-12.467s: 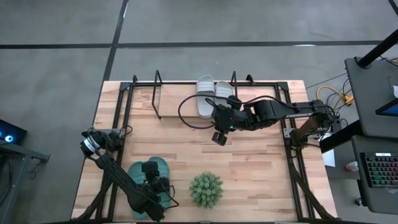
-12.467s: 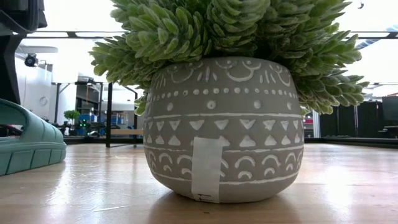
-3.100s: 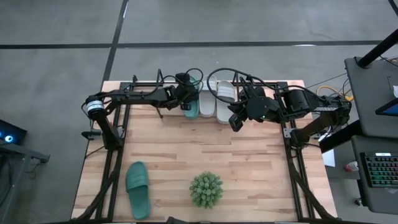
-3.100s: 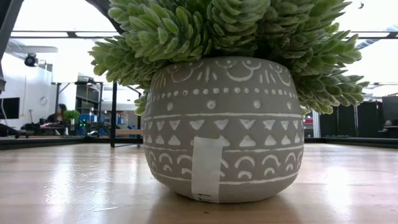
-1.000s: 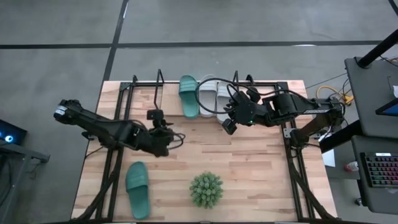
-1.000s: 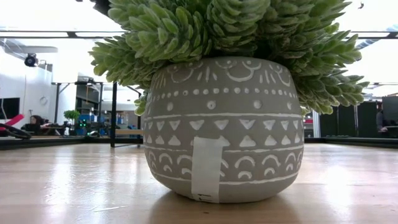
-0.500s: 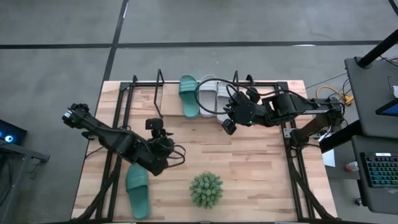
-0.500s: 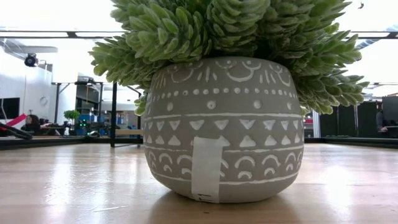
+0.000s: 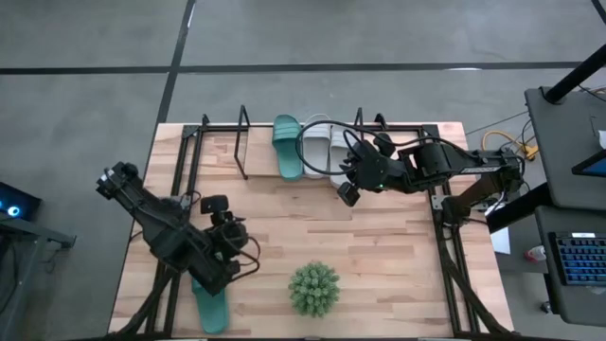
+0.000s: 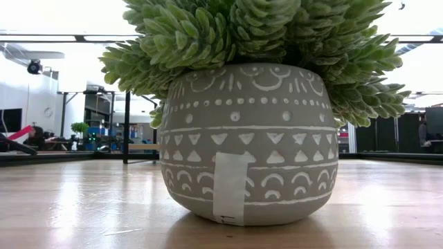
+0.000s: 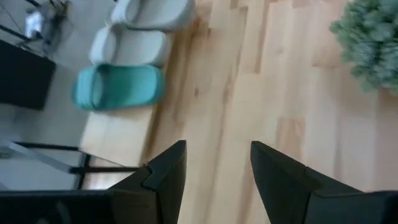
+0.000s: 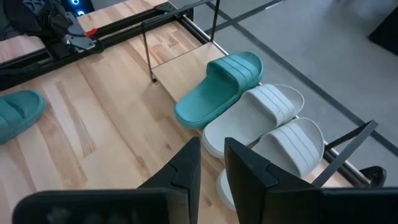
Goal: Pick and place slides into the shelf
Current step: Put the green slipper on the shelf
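Observation:
On the shelf (image 9: 242, 142) at the table's far edge, one teal slide (image 9: 288, 145) and two pale grey slides (image 9: 315, 148) (image 9: 341, 142) rest side by side on the wooden board, as the right wrist view also shows, with the teal slide (image 12: 219, 87) beside a grey one (image 12: 252, 118). The second teal slide (image 9: 212, 305) lies sole-down on the table near the near-left corner, partly under my left arm. My left gripper (image 9: 230, 237) hovers open just beyond it, over bare wood (image 11: 217, 168). My right gripper (image 9: 347, 192) hovers in front of the grey slides, open by a narrow gap (image 12: 212, 168).
A spiky green plant in a patterned grey pot (image 9: 313, 288) stands near the near edge, right of the loose teal slide; it fills the low view (image 10: 242, 138). Black table frame rails (image 9: 180, 180) run along both sides. Bare wood lies in the table's middle.
My left arm has risen from down by the loose teal slide, and its gripper now hovers high above the table. The right arm has moved a little, and one teal slide has gone from the table onto the shelf beside the grey ones.

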Motion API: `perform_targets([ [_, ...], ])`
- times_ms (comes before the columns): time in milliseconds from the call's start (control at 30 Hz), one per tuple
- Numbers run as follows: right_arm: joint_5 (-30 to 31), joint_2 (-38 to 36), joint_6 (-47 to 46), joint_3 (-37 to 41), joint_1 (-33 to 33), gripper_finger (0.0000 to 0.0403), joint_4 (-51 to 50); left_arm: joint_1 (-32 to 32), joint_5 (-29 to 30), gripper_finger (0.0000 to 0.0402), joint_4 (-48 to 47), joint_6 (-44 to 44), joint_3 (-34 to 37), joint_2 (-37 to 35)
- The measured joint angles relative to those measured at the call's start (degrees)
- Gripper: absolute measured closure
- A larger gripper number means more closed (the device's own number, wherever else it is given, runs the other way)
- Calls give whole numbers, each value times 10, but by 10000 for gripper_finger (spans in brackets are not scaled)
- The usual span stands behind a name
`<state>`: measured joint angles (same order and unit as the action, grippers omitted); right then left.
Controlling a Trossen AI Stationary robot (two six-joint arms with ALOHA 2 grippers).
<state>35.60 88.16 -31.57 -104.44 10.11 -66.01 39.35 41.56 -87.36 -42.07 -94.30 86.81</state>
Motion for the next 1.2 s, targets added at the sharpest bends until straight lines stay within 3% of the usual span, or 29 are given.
perform_targets([
  [333, -13, 0, 6, 0, 0, 339, 3, 58, -51, 237, -28, -127, 5, 2],
  [833, -13, 0, 8, 7, 0, 339, 12, 144, -162, 237, -27, -241, 25, 3],
  [1200, -15, 0, 6, 37, 0, 339, 49, 193, -217, 237, 11, -298, 22, 62],
])
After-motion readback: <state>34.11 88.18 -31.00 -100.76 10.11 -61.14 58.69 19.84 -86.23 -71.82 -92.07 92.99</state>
